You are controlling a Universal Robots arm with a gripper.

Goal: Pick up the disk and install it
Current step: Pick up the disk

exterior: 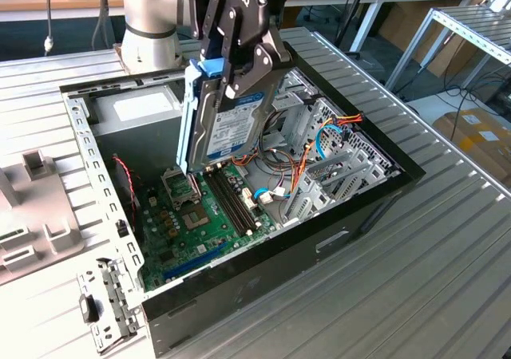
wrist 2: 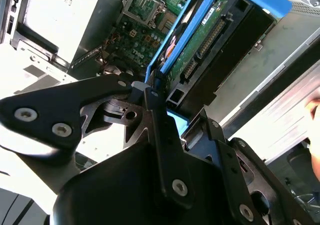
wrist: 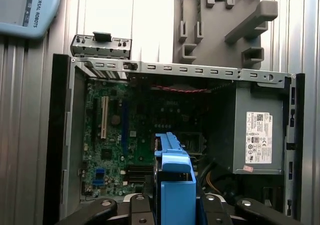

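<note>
The disk (exterior: 227, 128), a dark hard drive with a white label and bright blue rails, hangs on edge above the open computer case (exterior: 80, 128). My gripper (exterior: 231, 65) is shut on its upper end, the black fingers (exterior: 263, 56) pressing on both sides. Its lower end hovers well above the green motherboard (exterior: 200, 215), near the memory slots. The second wrist view shows the disk's circuit-board side (wrist 2: 210, 35) running away from the gripper (wrist 2: 160, 92). In the first wrist view the blue rail (wrist: 175, 180) stands between the fingers, gripper (wrist: 172, 205), over the case interior.
A grey drive cage (exterior: 335, 175) with orange and blue cables (exterior: 319, 136) fills the case's side at the exterior view's right. The power supply (wrist: 257, 135) sits in a corner. A grey fixture plate (exterior: 32, 207) and a loose metal bracket (exterior: 104, 303) lie outside the case.
</note>
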